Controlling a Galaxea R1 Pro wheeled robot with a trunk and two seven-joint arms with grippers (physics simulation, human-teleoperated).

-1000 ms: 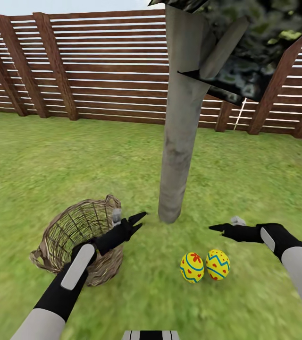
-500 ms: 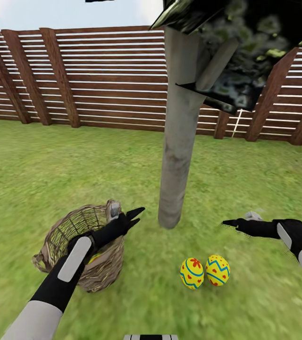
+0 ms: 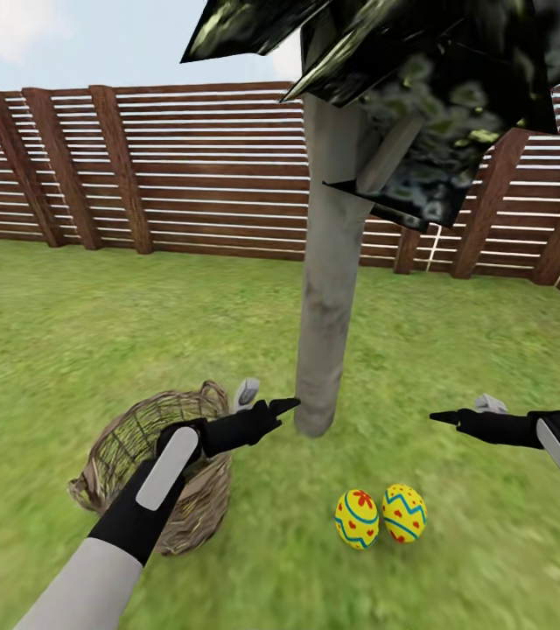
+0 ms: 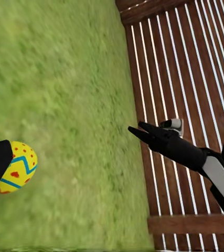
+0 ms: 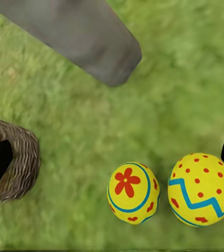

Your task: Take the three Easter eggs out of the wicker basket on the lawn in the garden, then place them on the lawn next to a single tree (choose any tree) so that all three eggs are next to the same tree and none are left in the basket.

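Two yellow Easter eggs lie side by side on the mottled green lawn [image 3: 70,332], just in front of the foot of the straight pale grey-beige tree trunk [image 3: 328,289]: one bears a red flower [image 3: 356,518], the other a blue zigzag band and red dots [image 3: 403,513]. In the right wrist view they sit almost touching, with a strip of open grass between them and the trunk's base.

The round brown-grey woven-twig basket [image 3: 140,455] stands on the grass to the left of the trunk, tilted a little, well apart from the two eggs. Its inside cannot be made out.

The left end effector [image 3: 267,404] hovers beyond the basket's far rim, close to the trunk, its fingers apart and holding nothing. The right end effector [image 3: 465,411] hangs over bare grass right of the trunk, above and behind the eggs, fingers likewise apart and empty.

Wide unobstructed lawn runs back to the brown horizontal-slat wooden fence [image 3: 192,166]. Dark leaf clumps [image 3: 437,96] overhang the trunk.
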